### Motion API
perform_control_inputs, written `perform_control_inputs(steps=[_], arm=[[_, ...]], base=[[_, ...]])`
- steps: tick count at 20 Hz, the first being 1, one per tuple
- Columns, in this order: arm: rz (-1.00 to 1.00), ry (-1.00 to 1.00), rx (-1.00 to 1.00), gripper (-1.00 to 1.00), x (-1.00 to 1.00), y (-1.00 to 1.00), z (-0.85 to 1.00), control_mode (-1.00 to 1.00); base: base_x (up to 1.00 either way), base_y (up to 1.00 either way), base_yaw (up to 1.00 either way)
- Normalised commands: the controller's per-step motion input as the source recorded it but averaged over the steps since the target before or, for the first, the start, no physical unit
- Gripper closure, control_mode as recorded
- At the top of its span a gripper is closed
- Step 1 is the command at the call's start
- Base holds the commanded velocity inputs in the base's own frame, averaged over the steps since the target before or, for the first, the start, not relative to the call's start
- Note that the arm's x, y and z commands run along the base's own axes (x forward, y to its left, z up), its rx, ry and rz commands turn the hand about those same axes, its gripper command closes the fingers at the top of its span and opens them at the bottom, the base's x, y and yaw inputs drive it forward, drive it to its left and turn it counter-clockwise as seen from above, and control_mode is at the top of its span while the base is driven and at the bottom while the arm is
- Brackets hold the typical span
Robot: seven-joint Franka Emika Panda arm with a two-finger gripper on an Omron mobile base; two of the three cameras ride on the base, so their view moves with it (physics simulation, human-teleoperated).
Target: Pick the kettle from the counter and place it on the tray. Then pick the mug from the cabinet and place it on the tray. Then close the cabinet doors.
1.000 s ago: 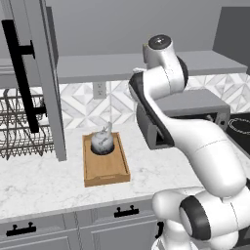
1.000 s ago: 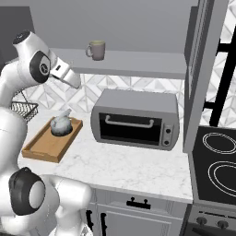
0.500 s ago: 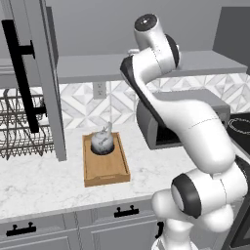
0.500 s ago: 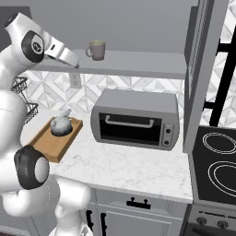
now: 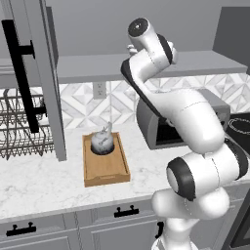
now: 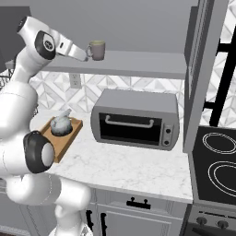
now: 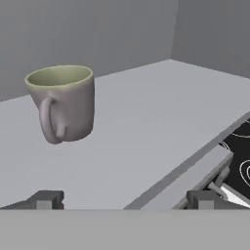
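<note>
The grey-green mug (image 6: 97,50) (image 7: 63,102) stands upright on the cabinet shelf (image 6: 138,64) (image 7: 146,122), handle towards the hand. My gripper (image 6: 85,53) (image 7: 124,200) is open at shelf height, just short of the mug and to its left in the right base view, touching nothing. The mug sits ahead of the left fingertip (image 7: 46,199). The kettle (image 5: 102,141) (image 6: 61,124) rests at the far end of the wooden tray (image 5: 107,171) (image 6: 64,146) on the counter (image 5: 49,185) (image 6: 124,166). Both cabinet doors (image 5: 41,73) (image 6: 200,69) stand open.
A toaster oven (image 6: 133,120) (image 5: 156,128) sits on the counter below the shelf, right of the tray. A wire dish rack (image 5: 19,122) stands at the left. A black stovetop (image 6: 216,161) lies at the right. The open doors jut out on either side of the arm.
The arm has lifted the hand from above the tray up to the shelf and brought it close to the mug. The gripper stayed open. Kettle and tray have not moved.
</note>
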Motion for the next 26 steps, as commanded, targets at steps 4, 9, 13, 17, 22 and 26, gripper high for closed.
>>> perform_control_inputs(steps=[4, 9, 13, 17, 22, 26], arm=[[-0.1, 0.08, 0.0, -1.0, 0.55, 0.0, 0.0, -1.0], [-0.08, 0.06, 0.0, -1.0, 0.57, 0.0, 0.0, -1.0], [-0.07, 0.0, 0.0, -1.0, 0.48, 0.0, 0.0, -1.0], [-0.06, 0.0, 0.0, -1.0, 0.34, 0.0, 0.0, -1.0], [-0.05, 0.0, 0.0, -1.0, 0.2, 0.0, 0.0, -1.0], [-0.06, -0.06, 0.0, 1.0, 0.0, 0.0, -0.12, -1.0]], base=[[0.0, 0.0, 0.0], [0.0, 0.0, 0.0], [0.0, 0.0, 0.0], [0.0, 0.0, 0.0], [0.0, 0.0, 0.0], [0.0, 0.0, 0.0]])
